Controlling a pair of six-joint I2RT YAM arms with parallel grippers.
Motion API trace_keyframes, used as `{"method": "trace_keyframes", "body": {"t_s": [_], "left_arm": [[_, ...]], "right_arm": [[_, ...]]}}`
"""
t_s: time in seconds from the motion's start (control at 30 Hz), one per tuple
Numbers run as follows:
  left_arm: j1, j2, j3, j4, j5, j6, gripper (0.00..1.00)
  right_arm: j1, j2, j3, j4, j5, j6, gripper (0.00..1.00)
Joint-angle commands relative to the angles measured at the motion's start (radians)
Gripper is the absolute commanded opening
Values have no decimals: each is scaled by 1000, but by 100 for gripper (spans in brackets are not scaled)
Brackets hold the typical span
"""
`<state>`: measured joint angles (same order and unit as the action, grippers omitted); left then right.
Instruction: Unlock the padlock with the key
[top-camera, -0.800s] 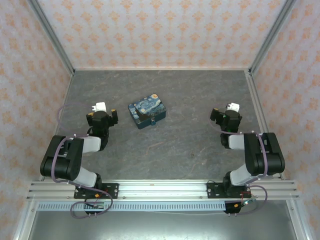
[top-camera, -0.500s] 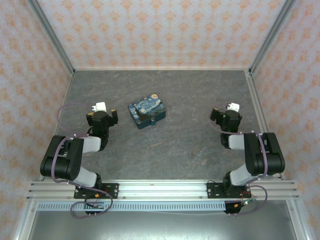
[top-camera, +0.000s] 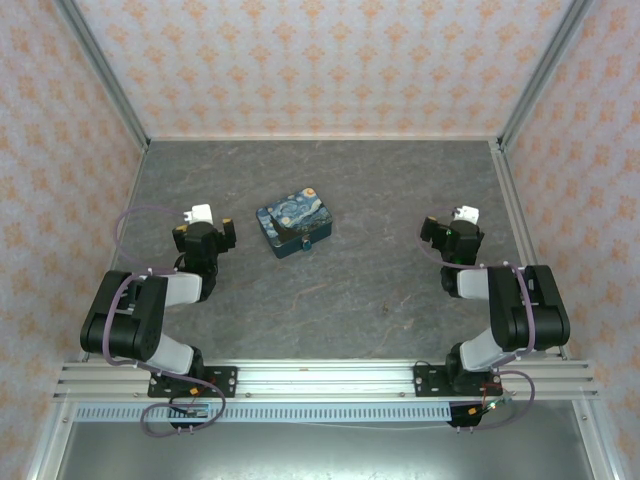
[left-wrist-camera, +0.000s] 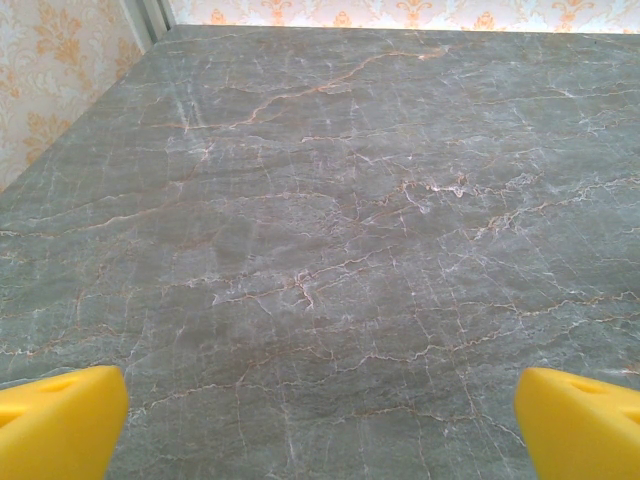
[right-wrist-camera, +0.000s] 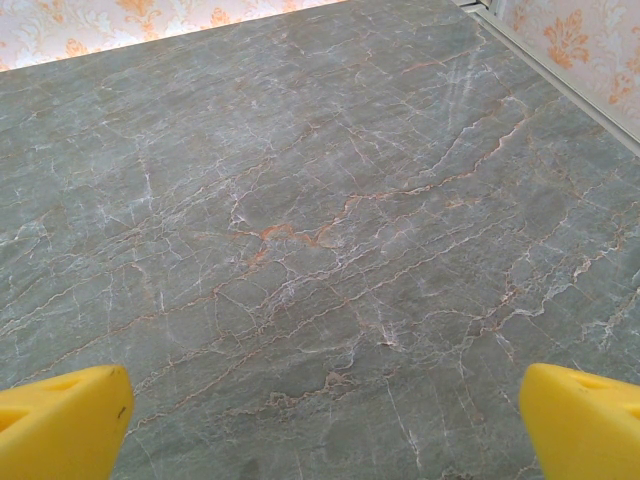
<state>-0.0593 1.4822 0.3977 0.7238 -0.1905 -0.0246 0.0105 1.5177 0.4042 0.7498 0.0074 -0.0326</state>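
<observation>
Stillness since a moment back: my yellow-tipped left tool and right tool hang wide open, empty, over grey marbled tabletop, well apart from the small dark padlock at the front of the blue starry-printed box, so unlocking hasn't begun.

Grey table veined white and rust; pale walls with orange motifs; blue-yellow swirled box; yellow fingers; padlock seemingly teal-blue.

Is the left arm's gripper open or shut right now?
Open. The left gripper has yellow fingertips at opposite edges of its wrist view, bare table between.
</observation>
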Motion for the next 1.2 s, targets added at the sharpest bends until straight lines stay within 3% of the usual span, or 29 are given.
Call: {"method": "trace_keyframes", "body": {"t_s": [0.0, 0.33, 0.4, 0.63, 0.73, 0.9, 1.0, 1.17], "left_arm": [[-7, 13, 23, 31, -11, 15, 100], [-6, 12, 21, 31, -15, 17, 100], [-8, -28, 47, -40, -40, 5, 100], [-19, -324, 183, -450, -36, -67, 100], [-25, -423, 265, -663, 26, -207, 100], [-53, -507, 331, -909, 253, -542, 100], [-148, -524, 338, -971, 323, -650, 100], [-345, -555, 275, -876, 303, -739, 100]], "right_arm": [[7, 8, 16, 26, -1, -16, 99], [-2, 4, 14, 28, -18, -8, 99], [-13, -10, 27, -7, -49, -4, 100], [-18, -183, 137, -363, -90, 37, 98], [-18, -282, 169, -515, -153, 120, 98], [-1, -440, 262, -911, -288, 330, 98], [40, -518, 285, -1133, -374, 381, 91], [121, -628, 235, -1404, -458, 400, 80]]}}
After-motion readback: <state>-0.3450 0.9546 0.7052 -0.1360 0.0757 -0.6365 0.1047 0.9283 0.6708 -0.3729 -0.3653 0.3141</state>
